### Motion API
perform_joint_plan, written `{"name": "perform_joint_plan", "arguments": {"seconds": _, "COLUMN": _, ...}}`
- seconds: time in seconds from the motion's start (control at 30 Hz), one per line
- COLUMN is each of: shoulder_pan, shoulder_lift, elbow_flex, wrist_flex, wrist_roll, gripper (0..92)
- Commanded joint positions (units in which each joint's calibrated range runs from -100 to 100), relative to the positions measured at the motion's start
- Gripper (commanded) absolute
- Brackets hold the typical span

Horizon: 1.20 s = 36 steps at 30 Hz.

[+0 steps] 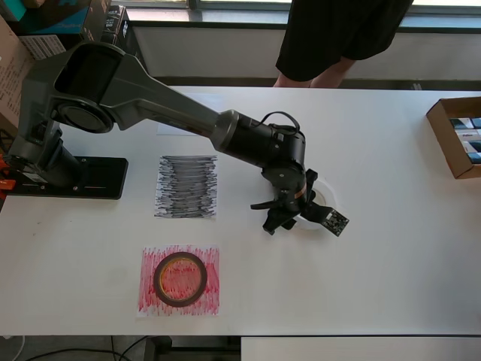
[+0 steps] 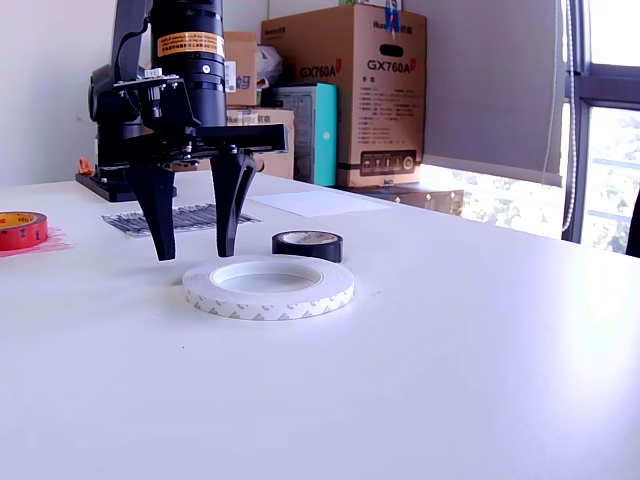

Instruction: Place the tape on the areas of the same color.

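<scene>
The white tape roll (image 2: 267, 286) lies flat on the bare table, and it shows faintly in the overhead view (image 1: 323, 200). My gripper (image 2: 195, 253) (image 1: 261, 216) is open and empty, pointing down, its fingertips just off the table beside the roll's far left rim. The small black roll (image 2: 307, 245) lies just behind the white one; the arm hides it in the overhead view. The red roll (image 1: 180, 279) (image 2: 22, 230) lies on the red sheet (image 1: 207, 259). The black sheet (image 1: 186, 186) (image 2: 195, 216) is bare. The white sheet (image 2: 320, 203) (image 1: 171, 126) is partly under the arm.
The arm's base (image 1: 68, 177) stands at the overhead view's left. An open cardboard box (image 1: 440, 129) sits at the right edge. A person (image 1: 338, 37) stands at the far side. Cardboard boxes (image 2: 345, 90) are stacked behind the table.
</scene>
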Motion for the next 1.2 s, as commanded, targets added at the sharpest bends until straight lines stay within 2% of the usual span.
{"name": "perform_joint_plan", "arguments": {"seconds": 0.0, "shoulder_pan": 0.4, "shoulder_lift": 1.94, "elbow_flex": -0.52, "wrist_flex": -0.09, "wrist_roll": 0.14, "gripper": 55.8}}
{"name": "perform_joint_plan", "arguments": {"seconds": 0.4, "shoulder_pan": 0.48, "shoulder_lift": 2.69, "elbow_flex": -0.52, "wrist_flex": -0.17, "wrist_roll": 0.14, "gripper": 54.2}}
{"name": "perform_joint_plan", "arguments": {"seconds": 0.5, "shoulder_pan": 0.48, "shoulder_lift": 2.79, "elbow_flex": -0.52, "wrist_flex": -0.17, "wrist_roll": 0.06, "gripper": 39.0}}
{"name": "perform_joint_plan", "arguments": {"seconds": 0.63, "shoulder_pan": 0.33, "shoulder_lift": 2.79, "elbow_flex": -0.52, "wrist_flex": -0.17, "wrist_roll": 0.22, "gripper": 0.2}}
{"name": "perform_joint_plan", "arguments": {"seconds": 0.7, "shoulder_pan": 0.25, "shoulder_lift": 2.79, "elbow_flex": -0.52, "wrist_flex": -0.17, "wrist_roll": 0.14, "gripper": 3.1}}
{"name": "perform_joint_plan", "arguments": {"seconds": 0.8, "shoulder_pan": 0.17, "shoulder_lift": 2.79, "elbow_flex": -0.52, "wrist_flex": -0.17, "wrist_roll": 0.14, "gripper": 0.0}}
{"name": "perform_joint_plan", "arguments": {"seconds": 1.07, "shoulder_pan": -1.57, "shoulder_lift": 1.29, "elbow_flex": -4.15, "wrist_flex": 0.33, "wrist_roll": -0.76, "gripper": 0.0}}
{"name": "perform_joint_plan", "arguments": {"seconds": 1.17, "shoulder_pan": -1.96, "shoulder_lift": -2.45, "elbow_flex": -6.33, "wrist_flex": 2.37, "wrist_roll": -4.2, "gripper": 0.0}}
